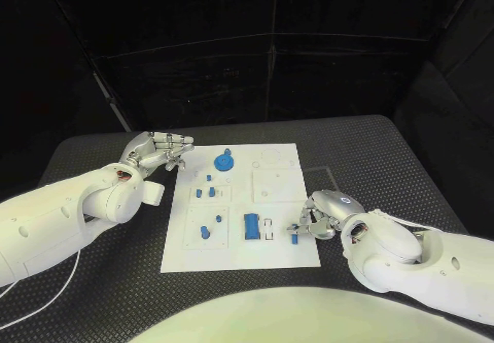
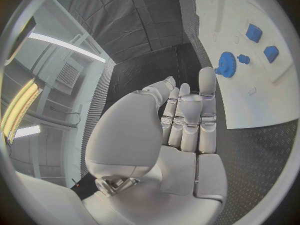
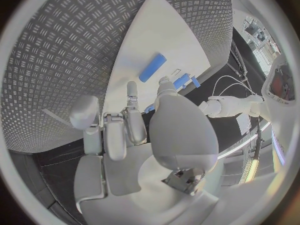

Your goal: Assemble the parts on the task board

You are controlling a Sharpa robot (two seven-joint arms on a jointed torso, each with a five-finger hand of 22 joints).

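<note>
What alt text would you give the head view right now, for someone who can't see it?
The right hand reaches over the right edge of the white task board and hovers above a small blue part, beside a long blue block. The left hand hovers open past the board's far left corner, near a blue gear.

Right hand [image 1: 317, 220] hovers above a small blue part [image 1: 295, 239] at task board [image 1: 278, 261] edge; white holder and long blue block beyond fingertips.

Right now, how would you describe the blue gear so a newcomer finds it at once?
Start at the white task board in the middle of the black table. Go to its far edge, near the left hand. The blue gear lies there: the largest round, toothed part, while the other blue pieces are small parts or a long bar.
</note>
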